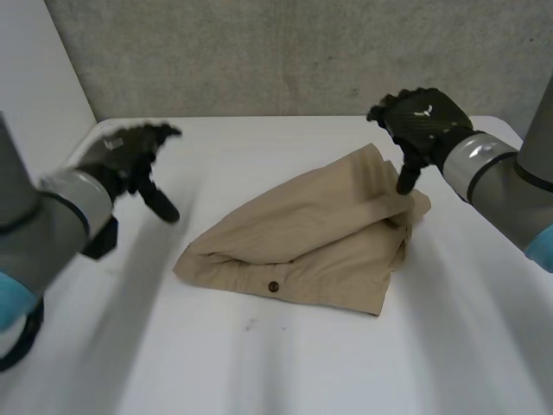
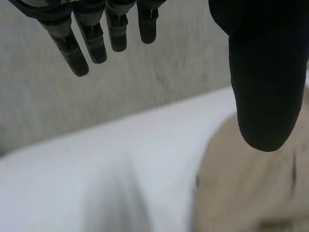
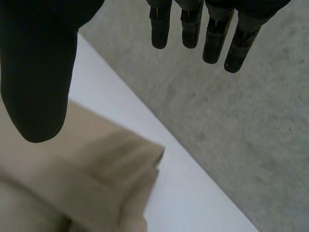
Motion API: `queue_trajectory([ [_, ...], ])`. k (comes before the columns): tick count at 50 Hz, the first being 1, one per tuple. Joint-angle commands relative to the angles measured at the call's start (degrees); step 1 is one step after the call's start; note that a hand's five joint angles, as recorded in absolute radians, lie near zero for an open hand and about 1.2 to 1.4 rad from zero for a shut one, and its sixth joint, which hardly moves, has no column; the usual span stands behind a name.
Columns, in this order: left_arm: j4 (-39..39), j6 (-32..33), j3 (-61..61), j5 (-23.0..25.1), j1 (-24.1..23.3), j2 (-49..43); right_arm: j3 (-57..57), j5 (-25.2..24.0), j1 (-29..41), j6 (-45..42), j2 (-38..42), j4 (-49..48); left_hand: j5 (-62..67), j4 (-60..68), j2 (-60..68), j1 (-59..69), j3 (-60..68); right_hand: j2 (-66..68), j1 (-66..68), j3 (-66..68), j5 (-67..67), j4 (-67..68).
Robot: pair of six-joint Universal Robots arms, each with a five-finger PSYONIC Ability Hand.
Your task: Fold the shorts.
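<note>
Over shorts [image 1: 302, 246] edge, right robot hand [image 1: 422, 119]

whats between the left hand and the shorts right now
Only bare white table. In the head view the left hand hangs open beside the shorts, apart from them, with nothing lying on the stretch between.

We are wearing a black left hand [image 1: 128, 154] and right hand [image 1: 429, 121], silver cuffs [image 1: 473, 162], grey arms [image 1: 39, 229], light-blue caps [image 1: 542, 246].
</note>
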Motion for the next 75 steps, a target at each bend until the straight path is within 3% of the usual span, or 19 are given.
queue_trajectory([
  [1,1.69,0.06,-3.41,-4.48,-4.85,-6.7,6.5,-0.55,-0.57,-3.31,1.02,-1.35,-1.29,-0.46,-0.3,2.11,-1.11,7.46,8.58,7.99,6.27,6.76],
  [22,3.89,0.24,4.32,-5.09,-4.85,-23.05,3.52,-0.28,-0.04,-4.63,13.41,-9.09,9.64,10.47,10.63,13.04,9.82,23.96,25.07,24.49,22.77,23.26],
  [26,4.06,0.24,6.25,-5.8,-4.68,-24.98,3.26,-0.02,-0.04,-5.51,14.64,-11.2,13.5,14.33,14.5,16.9,13.68,32.69,33.8,33.22,31.5,31.99],
  [30,4.68,0.24,8.1,-6.33,-4.5,-26.65,3.43,0.16,-0.04,-6.04,15.09,-13.66,18.9,19.73,19.89,22.29,19.08,55.37,56.48,55.9,54.18,54.67],
  [31,4.85,0.24,8.36,-6.33,-4.59,-27.09,3.61,0.24,-0.04,-5.95,15.0,-14.36,19.4,20.23,20.39,22.8,19.58,67.02,68.14,67.55,65.83,66.32],
  [32,4.94,0.24,8.8,-6.33,-4.5,-27.36,3.61,0.16,-0.04,-5.95,14.91,-14.63,20.24,21.07,21.23,23.64,20.42,67.14,68.25,67.67,65.95,66.44],
  [42,7.31,1.47,11.88,-6.5,-4.59,-29.38,7.03,-0.02,0.13,-4.99,8.59,-14.54,46.29,47.12,47.29,49.69,46.47,67.14,68.25,67.67,65.95,66.44],
  [46,9.86,3.92,11.88,-6.76,-4.5,-29.55,8.61,0.07,1.63,-4.9,6.21,-14.81,67.12,67.95,68.11,70.52,67.3,67.14,68.25,67.67,65.95,66.44],
  [48,11.36,6.21,11.88,-7.99,-4.24,-29.56,8.97,0.5,2.15,-4.81,5.51,-14.81,67.32,68.15,68.32,70.72,67.5,67.14,68.25,67.67,65.95,66.44],
  [49,11.88,7.08,11.88,-8.69,-4.06,-29.47,9.14,0.59,2.68,-4.46,4.98,-14.2,67.32,68.15,68.32,70.72,67.5,62.54,63.65,63.06,61.35,61.84],
  [52,13.9,10.16,11.97,-12.73,-2.57,-28.77,10.02,1.03,3.65,-3.84,4.19,-13.23,67.32,68.15,68.32,70.72,67.5,5.64,6.75,6.16,4.45,4.94],
  [53,14.34,10.95,11.97,-13.61,-2.05,-28.24,10.63,1.64,3.74,-3.32,3.66,-12.27,67.32,68.15,68.32,70.72,67.5,-2.86,-1.75,-2.33,-4.05,-3.56],
  [55,15.75,13.06,11.88,-15.29,-0.03,-25.61,11.16,2.26,3.83,-2.7,2.96,-11.38,67.32,68.15,68.32,70.72,67.5,-2.86,-1.75,-2.33,-4.05,-3.56],
  [66,21.28,18.43,16.09,-15.12,12.1,-16.9,16.88,3.23,2.95,-0.41,0.23,-10.68,67.32,68.15,68.32,70.72,67.5,-2.86,-1.75,-2.33,-4.05,-3.56],
  [73,24.72,18.43,21.28,-13.36,11.06,-15.32,19.43,2.97,2.86,-0.24,-0.38,-11.03,67.32,68.15,68.32,70.72,67.5,-2.86,-1.75,-2.33,-4.05,-3.56],
  [75,26.21,18.08,22.86,-10.91,8.08,-14.79,19.78,2.97,2.77,0.02,-0.38,-11.11,67.32,68.15,68.32,70.72,67.5,-2.86,-1.75,-2.33,-4.05,-3.56],
])
